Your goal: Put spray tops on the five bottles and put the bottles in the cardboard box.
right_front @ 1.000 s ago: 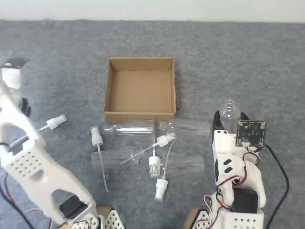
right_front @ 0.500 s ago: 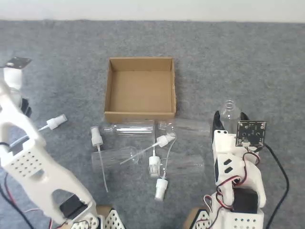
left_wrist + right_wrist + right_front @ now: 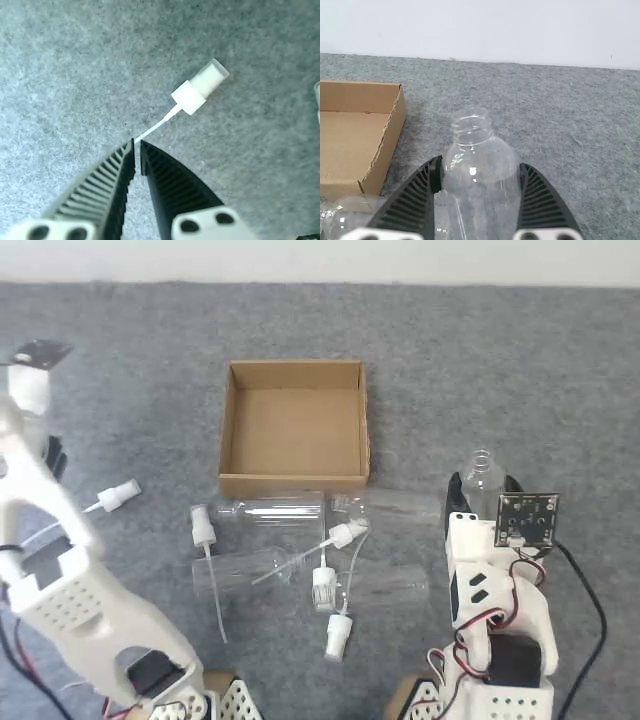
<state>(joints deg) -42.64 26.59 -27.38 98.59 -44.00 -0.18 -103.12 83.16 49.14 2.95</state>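
Observation:
My right gripper [image 3: 480,166] is shut on a clear open-necked bottle [image 3: 472,131], held upright right of the cardboard box [image 3: 290,483]; from above, the bottle [image 3: 483,470] stands between the gripper's [image 3: 484,490] black fingers. My left gripper [image 3: 137,145] is shut, hovering over the carpet, its tips above the thin tube of a white spray top [image 3: 200,88]. That spray top [image 3: 120,495] lies left of the box beside the left arm [image 3: 60,580]. Three clear bottles [image 3: 275,510] [image 3: 240,573] [image 3: 385,585] and several spray tops [image 3: 345,535] lie jumbled in front of the box.
The box [image 3: 390,125] is open, with nothing in it. A fourth lying bottle [image 3: 400,505] rests near its front right corner, close to my right gripper. Grey carpet [image 3: 520,370] stretches free behind and to the right of the box.
The left arm's wrist has shifted slightly toward the far side of the table. The right arm and its bottle have stayed still.

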